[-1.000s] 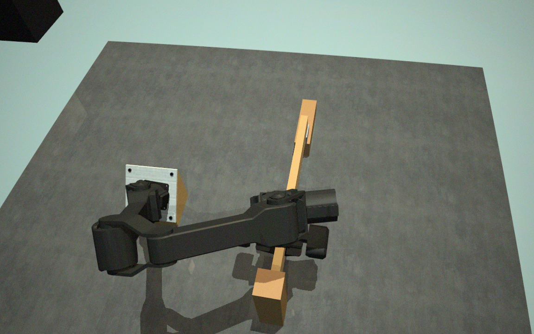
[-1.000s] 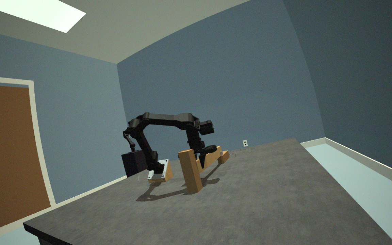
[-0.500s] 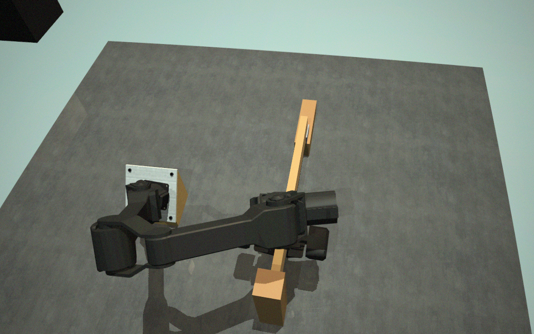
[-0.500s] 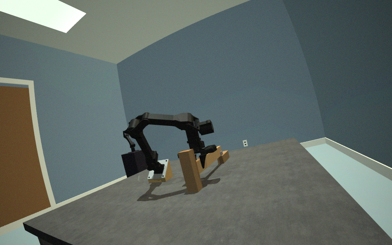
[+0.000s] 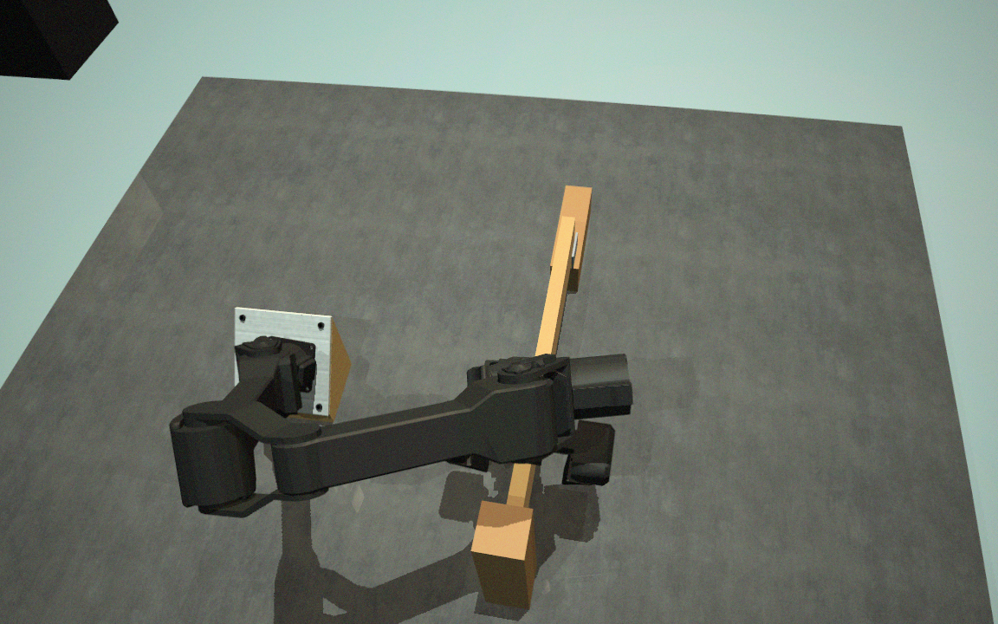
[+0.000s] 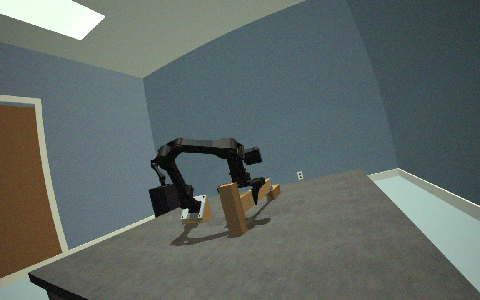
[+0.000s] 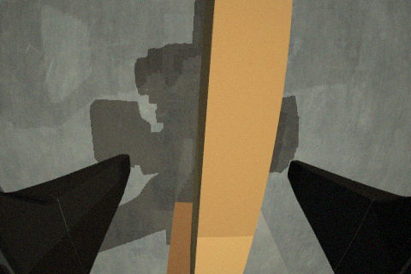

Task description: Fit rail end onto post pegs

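The long wooden rail is off the table and looks about level. Its far end sits at the bracket on the low footboard block. Its near end meets the wooden post, with no gap that I can make out. The pegs and holes are hidden. My gripper is open, pointing down near the post. Its fingers stand on either side of the rail, with a gap on both sides in the wrist view.
The arm's base plate is left of the rail, on a wooden wedge block. The arm reaches across to the rail from there. A dark box stands beyond the table.
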Robot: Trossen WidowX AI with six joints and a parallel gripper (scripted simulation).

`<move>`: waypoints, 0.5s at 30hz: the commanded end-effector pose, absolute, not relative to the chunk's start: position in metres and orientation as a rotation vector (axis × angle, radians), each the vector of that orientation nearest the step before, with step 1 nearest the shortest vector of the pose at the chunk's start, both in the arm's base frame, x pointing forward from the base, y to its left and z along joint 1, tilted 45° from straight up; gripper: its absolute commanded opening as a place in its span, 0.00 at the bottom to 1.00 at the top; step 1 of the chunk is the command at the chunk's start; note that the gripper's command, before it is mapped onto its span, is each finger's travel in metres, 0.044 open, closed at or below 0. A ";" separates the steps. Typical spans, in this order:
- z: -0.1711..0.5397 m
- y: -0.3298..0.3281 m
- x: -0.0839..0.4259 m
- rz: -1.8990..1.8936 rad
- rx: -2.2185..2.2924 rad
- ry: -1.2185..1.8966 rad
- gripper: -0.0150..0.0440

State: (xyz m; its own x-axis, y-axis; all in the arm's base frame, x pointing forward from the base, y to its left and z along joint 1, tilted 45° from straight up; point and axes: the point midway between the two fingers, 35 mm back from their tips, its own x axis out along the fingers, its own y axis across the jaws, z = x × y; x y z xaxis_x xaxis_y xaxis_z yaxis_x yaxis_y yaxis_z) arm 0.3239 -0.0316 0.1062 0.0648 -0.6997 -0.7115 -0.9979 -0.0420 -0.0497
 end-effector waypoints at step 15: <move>0.106 0.010 0.322 0.707 -1.800 1.686 1.00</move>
